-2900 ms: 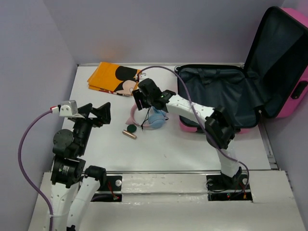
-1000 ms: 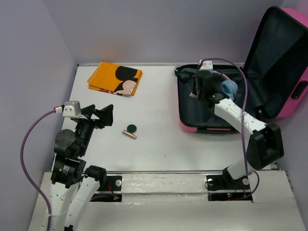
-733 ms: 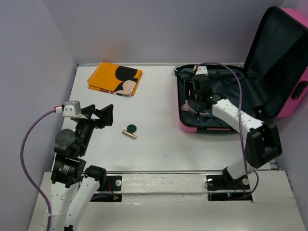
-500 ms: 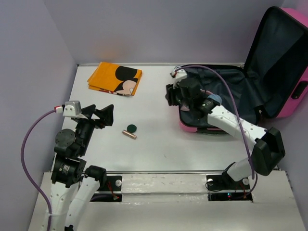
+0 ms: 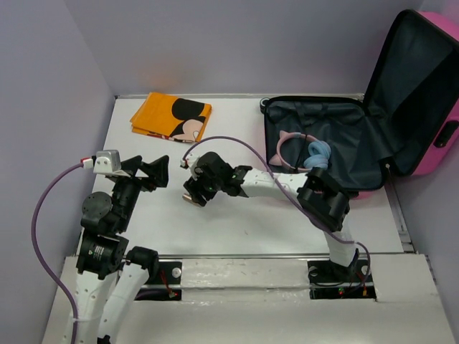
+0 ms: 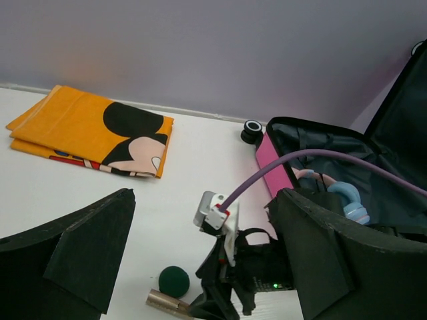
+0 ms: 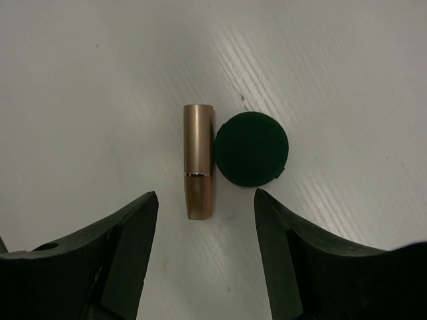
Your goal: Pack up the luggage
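the white table (image 5: 237,222) is carrying four things that i am seeing. a folded orange mickey mouse cloth (image 5: 171,117) is lying at its far left corner. near the middle, a gold lipstick tube (image 7: 199,161) is lying flat with a dark green round disc (image 7: 251,148) just beside it. the pink luggage (image 5: 344,136) is lying open at the far right.

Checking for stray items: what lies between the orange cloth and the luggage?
Only bare table between the orange cloth and the luggage, as the top view shows.
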